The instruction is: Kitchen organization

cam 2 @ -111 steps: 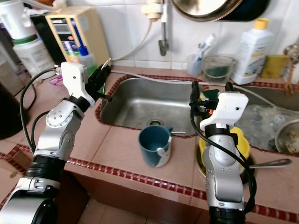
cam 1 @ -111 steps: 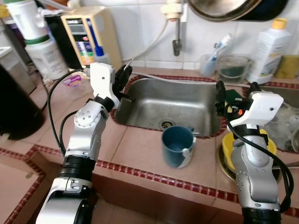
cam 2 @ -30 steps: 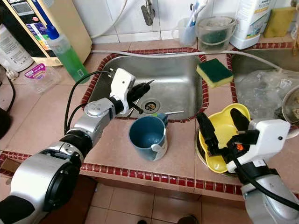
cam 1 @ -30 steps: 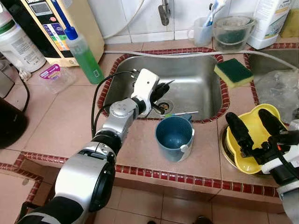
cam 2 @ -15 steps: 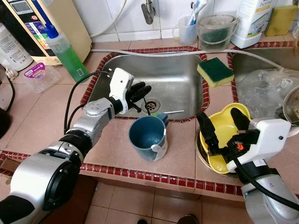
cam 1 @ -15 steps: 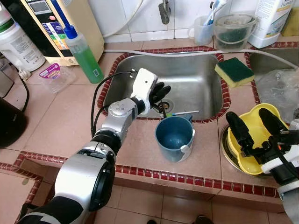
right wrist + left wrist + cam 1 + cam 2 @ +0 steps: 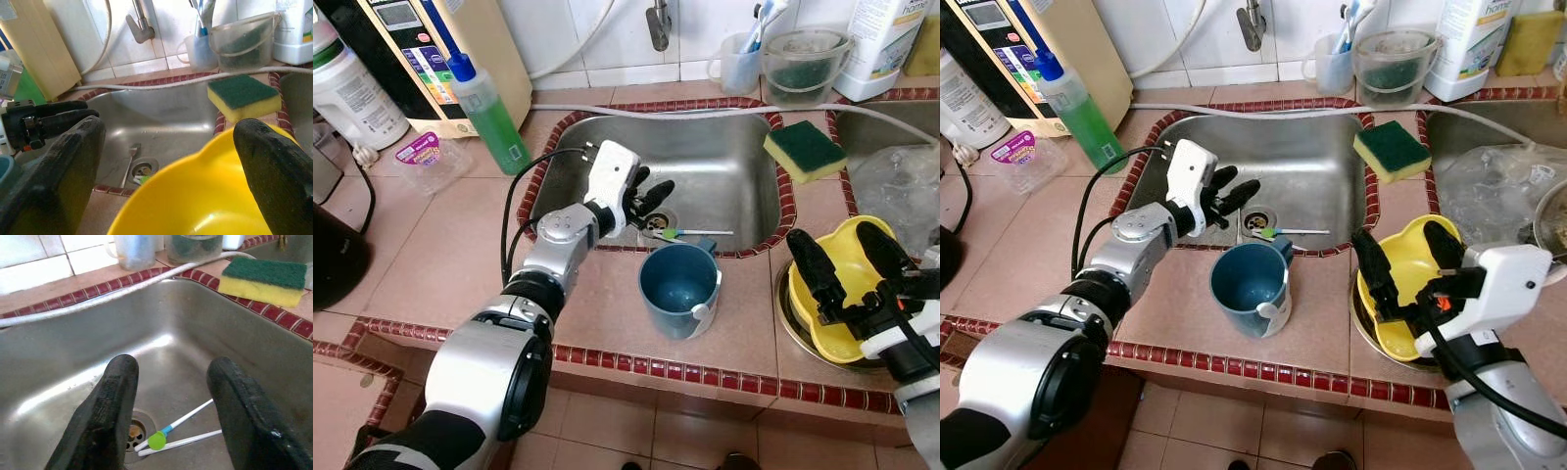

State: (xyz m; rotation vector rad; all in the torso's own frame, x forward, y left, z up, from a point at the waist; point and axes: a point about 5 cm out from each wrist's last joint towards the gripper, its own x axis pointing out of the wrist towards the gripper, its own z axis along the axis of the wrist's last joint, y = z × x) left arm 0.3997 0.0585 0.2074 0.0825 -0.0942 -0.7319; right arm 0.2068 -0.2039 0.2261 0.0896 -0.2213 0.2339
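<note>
Left gripper (image 7: 651,196): reaches over the near rim of the sink (image 7: 759,137), fingers spread wide with nothing between them. It hovers just above the drain (image 7: 133,430), pointed at the utensils lying there, one of which it has just let go.

Utensils (image 7: 178,431): two thin white sticks, one with a green round end and a blue band, lie flat on the sink floor beside the drain, at about 5 o'clock from the left gripper in the head views. They lie low and flat.

Right gripper (image 7: 1408,257): fingers set wide, straddling the yellow bowl (image 7: 837,294) at 3 o'clock from the cup. Whether the fingers touch the bowl I cannot tell; it appears parked there while the left arm works.

Yellow bowl: sits nested in a metal pan (image 7: 781,328) on the counter, right of the sink.

Blue cup (image 7: 680,289): stands upright on the tiled counter (image 7: 431,235) at 6 o'clock from the drain, mouth open, close to the utensils.

Sponge (image 7: 803,149): rests on the sink's right rim at 2 o'clock, out of the left gripper's way.

Green bottle (image 7: 491,119): upright at 10 o'clock from the sink.
</note>
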